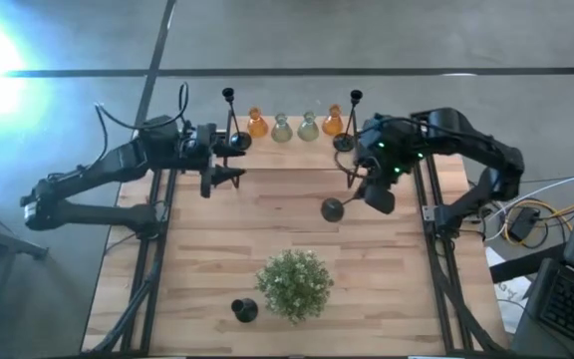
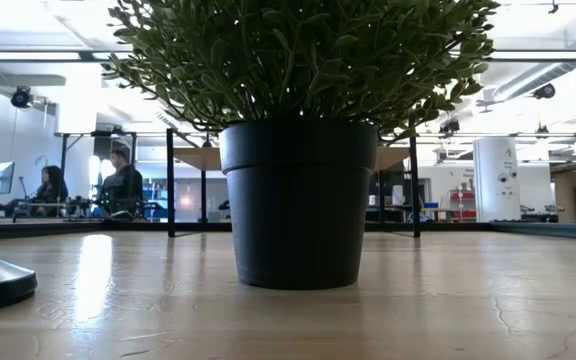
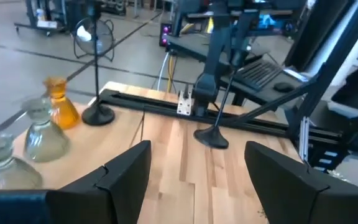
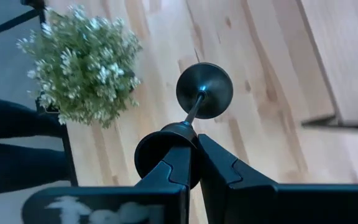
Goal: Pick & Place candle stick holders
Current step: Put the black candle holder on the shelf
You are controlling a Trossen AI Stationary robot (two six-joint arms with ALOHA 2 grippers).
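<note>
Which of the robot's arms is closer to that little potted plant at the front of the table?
The right. The right gripper, shut on a candle holder, hangs just behind the plant toward the right. The left gripper waits open farther back by the vases.

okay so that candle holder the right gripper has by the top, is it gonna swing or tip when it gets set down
Probably stiff: the candle holder juts at an angle from the right gripper. Its thin stem above a wide round base suggests bottom-heavy, so it should stand, though a tilted landing could tip it.

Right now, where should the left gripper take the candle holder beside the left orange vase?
On the candle holder, grip the thin upright stem mid-height, coming level from the side facing the plant, where the open left gripper sits; the orange vase crowds its right.
</note>
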